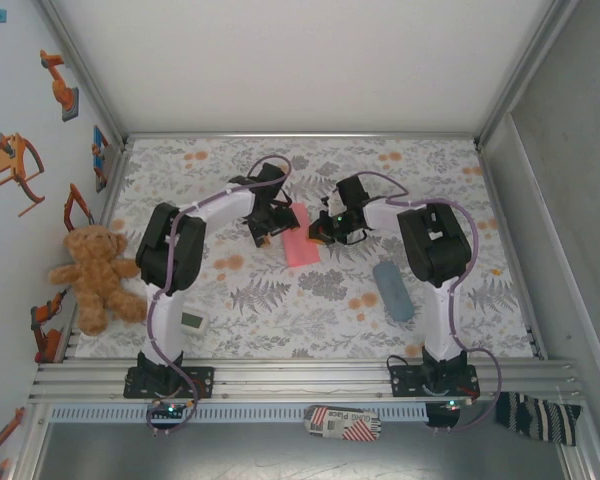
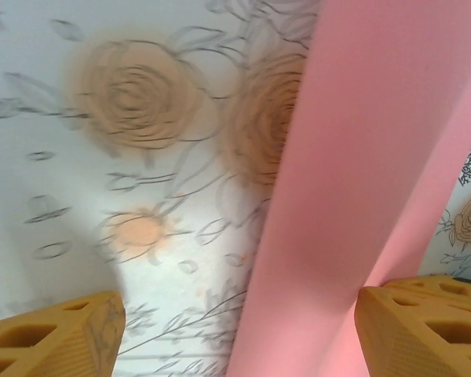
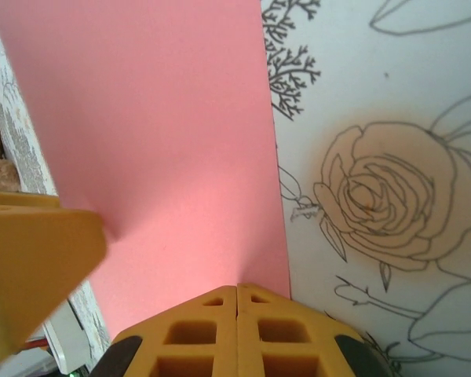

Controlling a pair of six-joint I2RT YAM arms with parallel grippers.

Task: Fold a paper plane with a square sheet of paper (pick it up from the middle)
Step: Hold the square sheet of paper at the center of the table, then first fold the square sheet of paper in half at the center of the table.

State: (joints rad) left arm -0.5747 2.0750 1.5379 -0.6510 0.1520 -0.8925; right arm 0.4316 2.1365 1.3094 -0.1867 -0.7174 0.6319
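The square sheet of paper (image 1: 302, 247) is at centre frame in the top view, on the floral table (image 1: 410, 180) between the two arms. It reads as a narrow salmon-pink oblong, likely already doubled over. In the left wrist view it curves up off the cloth as a tall band on the right side of the frame.

Left gripper (image 1: 268, 228): jaws apart. In its wrist view the yellow fingers (image 2: 424, 326) sit in the bottom corners, with the pink band passing between them close to the right-hand one. No grip.

Right gripper (image 1: 325, 232): pads together at bottom centre of its wrist view, right at the sheet's near edge. I cannot tell whether paper is nipped between them or only pressed down.

Handling, as a judgement:
- Very light, thin and floppy. It creases for good, so a stray pinch would leave a mark.
- It is smooth and likely to skid on the cloth when pushed.
- It sags if held at one corner.
- Best hold is mid-edge on the raised flap, with the other pads pinning the flat part.

A grey-blue pouch (image 1: 392, 290) lies lower right of the sheet, well apart. A teddy bear (image 1: 92, 275) sits at the left edge.
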